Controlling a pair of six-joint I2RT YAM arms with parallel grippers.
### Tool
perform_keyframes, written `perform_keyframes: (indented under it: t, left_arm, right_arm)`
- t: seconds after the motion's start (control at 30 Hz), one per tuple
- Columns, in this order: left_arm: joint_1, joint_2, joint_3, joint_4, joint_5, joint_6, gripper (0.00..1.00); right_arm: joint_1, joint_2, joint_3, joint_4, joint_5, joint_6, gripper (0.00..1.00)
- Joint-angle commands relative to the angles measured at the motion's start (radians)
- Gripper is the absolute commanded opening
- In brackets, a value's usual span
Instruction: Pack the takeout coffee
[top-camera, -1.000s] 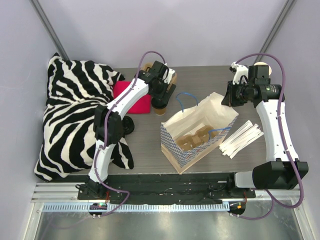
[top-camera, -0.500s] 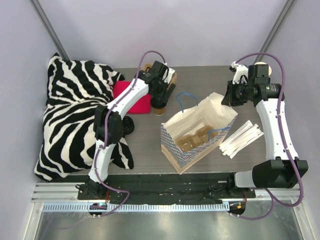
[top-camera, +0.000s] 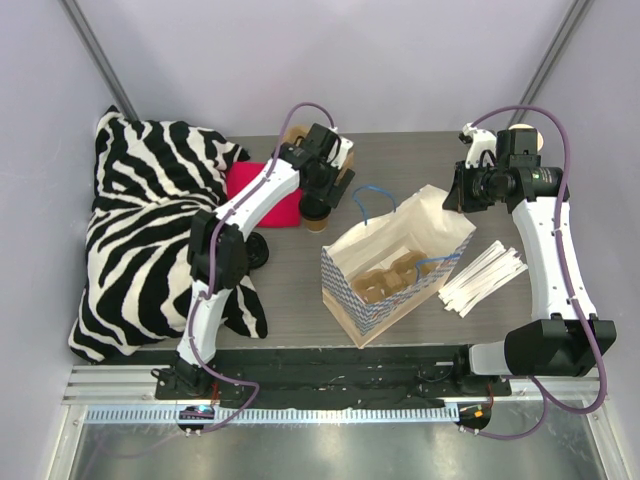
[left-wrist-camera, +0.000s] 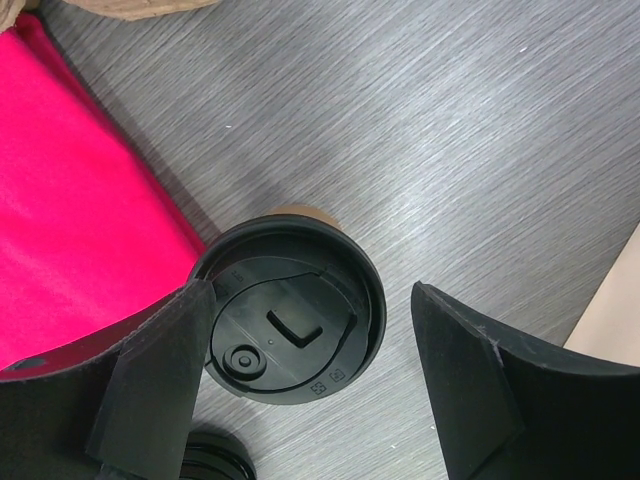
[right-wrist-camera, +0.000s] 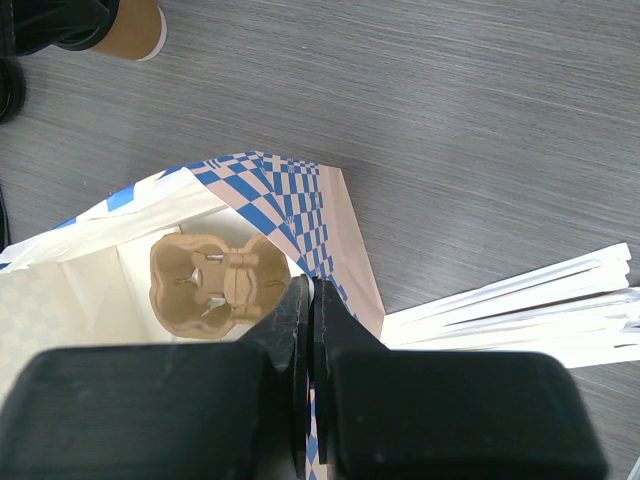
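Observation:
The takeout coffee (top-camera: 317, 218), a tan cup with a black lid, stands upright on the table beside a pink cloth (top-camera: 268, 192). My left gripper (top-camera: 321, 198) hovers right above it. In the left wrist view the lid (left-wrist-camera: 288, 325) lies between the open fingers (left-wrist-camera: 160, 370), and the left finger is at the lid's edge. My right gripper (top-camera: 453, 198) is shut on the far rim of the blue-checked paper bag (top-camera: 400, 255). The right wrist view shows the gripper (right-wrist-camera: 312, 292) pinching the bag's wall (right-wrist-camera: 280, 190). A brown cup carrier (right-wrist-camera: 205, 285) lies inside, and the coffee (right-wrist-camera: 135, 30) shows at the top left.
A zebra pillow (top-camera: 150, 220) fills the left side. A loose black lid (top-camera: 256, 250) lies by it, and also shows in the left wrist view (left-wrist-camera: 212, 462). White wrapped straws (top-camera: 485, 272) lie right of the bag. Another brown cup carrier lies behind the left gripper.
My left gripper has stayed over the coffee's lid. The right gripper and the bag have not moved.

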Motion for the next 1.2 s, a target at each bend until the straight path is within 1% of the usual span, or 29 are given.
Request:
perform_keyframes:
  t: [0.0, 0.07, 0.3, 0.33, 0.83, 1.17]
  left_arm:
    - [-0.006, -0.076, -0.011, 0.022, -0.003, 0.011, 0.84]
    - [-0.006, -0.085, -0.006, 0.017, -0.032, 0.011, 0.85]
    - [-0.006, -0.108, 0.006, -0.021, -0.038, 0.012, 0.87]
    - [-0.004, -0.110, 0.003, -0.019, -0.044, 0.040, 0.87]
    - [0.011, -0.090, -0.028, -0.032, -0.029, 0.071, 0.89]
    - [0.022, -0.068, -0.029, -0.035, -0.021, 0.080, 0.89]
  right_arm:
    - [-0.006, 0.017, 0.022, -0.016, -0.009, -0.008, 0.01]
    - [-0.005, 0.018, 0.024, -0.016, -0.010, -0.006, 0.01]
    - [-0.006, 0.023, 0.022, -0.013, -0.018, -0.002, 0.01]
    - [-0.006, 0.024, 0.024, -0.011, -0.018, -0.002, 0.01]
    - [-0.008, 0.041, 0.040, -0.019, -0.025, -0.008, 0.01]
    - [-0.009, 0.049, 0.048, -0.017, -0.027, -0.008, 0.01]
